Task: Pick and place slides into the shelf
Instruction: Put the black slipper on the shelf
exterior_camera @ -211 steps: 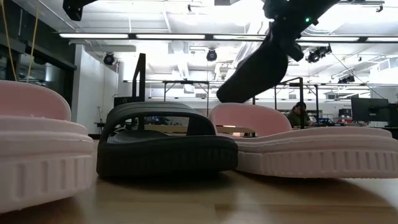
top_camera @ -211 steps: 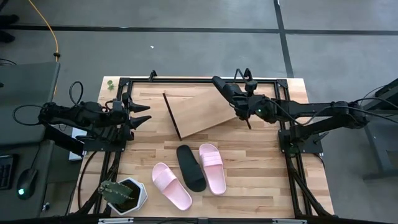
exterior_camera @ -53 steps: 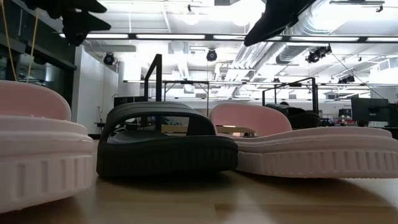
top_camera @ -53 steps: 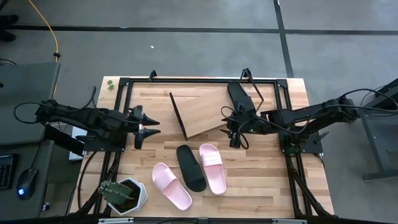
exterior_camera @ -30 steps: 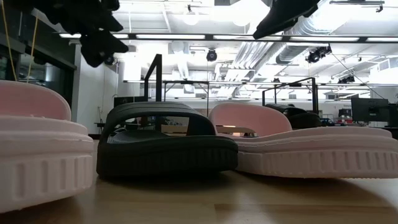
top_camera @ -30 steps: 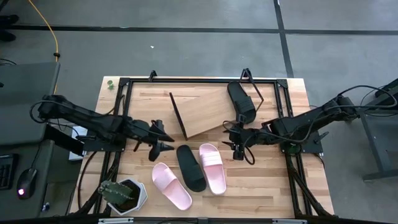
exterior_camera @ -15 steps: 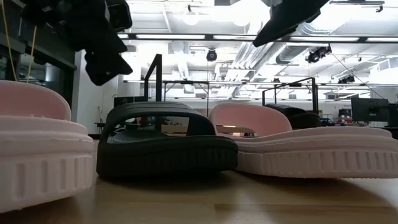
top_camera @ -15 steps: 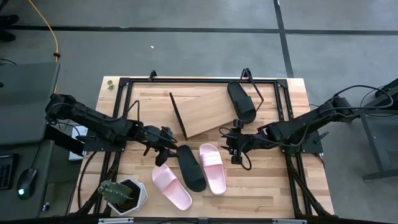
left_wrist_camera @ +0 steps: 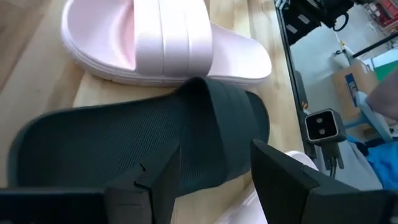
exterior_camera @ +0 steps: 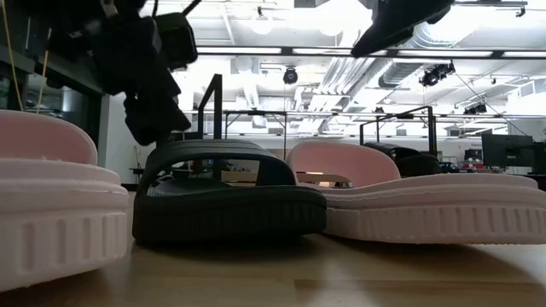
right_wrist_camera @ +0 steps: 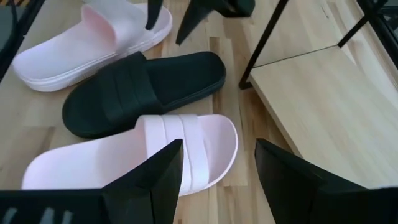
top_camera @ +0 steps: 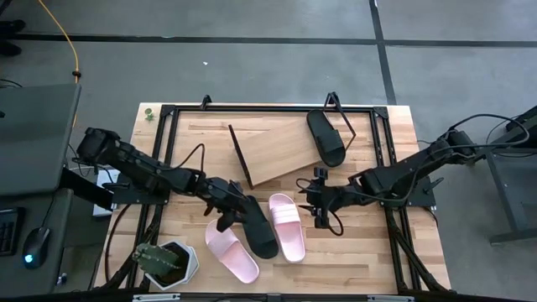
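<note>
One black slide lies on the shelf, a slanted wood board at the table's far middle. On the tabletop lie a second black slide and two pink slides. My left gripper hangs open just over that black slide, at its left side. It shows dark above the strap in the low view. My right gripper is open, to the right of the right pink slide and a little above it.
A potted cactus stands at the table's near left corner. A black metal frame runs around the tabletop. The shelf's wire frame stands close to my right gripper. Bare wood lies right of the slides.
My left gripper has moved toward the table's right and near edges and come down over the black slide on the tabletop. My right gripper has moved well toward the near edge and the right pink slide. No slide on the tabletop has moved.
</note>
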You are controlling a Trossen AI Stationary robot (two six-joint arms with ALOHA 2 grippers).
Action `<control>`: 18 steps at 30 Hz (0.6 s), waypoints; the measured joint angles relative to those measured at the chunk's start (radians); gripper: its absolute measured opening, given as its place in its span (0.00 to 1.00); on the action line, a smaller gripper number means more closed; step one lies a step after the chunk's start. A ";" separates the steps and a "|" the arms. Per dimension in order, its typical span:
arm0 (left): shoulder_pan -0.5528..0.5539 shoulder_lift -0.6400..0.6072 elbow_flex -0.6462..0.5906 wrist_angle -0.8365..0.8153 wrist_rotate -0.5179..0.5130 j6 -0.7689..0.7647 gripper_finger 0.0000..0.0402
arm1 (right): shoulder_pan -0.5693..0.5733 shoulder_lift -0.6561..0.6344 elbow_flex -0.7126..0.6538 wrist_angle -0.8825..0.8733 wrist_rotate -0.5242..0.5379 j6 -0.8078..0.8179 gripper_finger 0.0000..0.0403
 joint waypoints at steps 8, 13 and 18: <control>0.000 0.081 0.000 0.091 0.031 -0.033 0.44 | 0.002 0.000 0.000 0.006 0.001 -0.002 0.47; 0.000 0.123 0.000 0.143 0.064 -0.046 0.44 | 0.002 0.000 0.000 0.006 0.001 -0.002 0.47; 0.000 0.151 0.005 0.153 0.074 -0.048 0.44 | 0.002 0.000 0.000 0.006 0.001 -0.002 0.47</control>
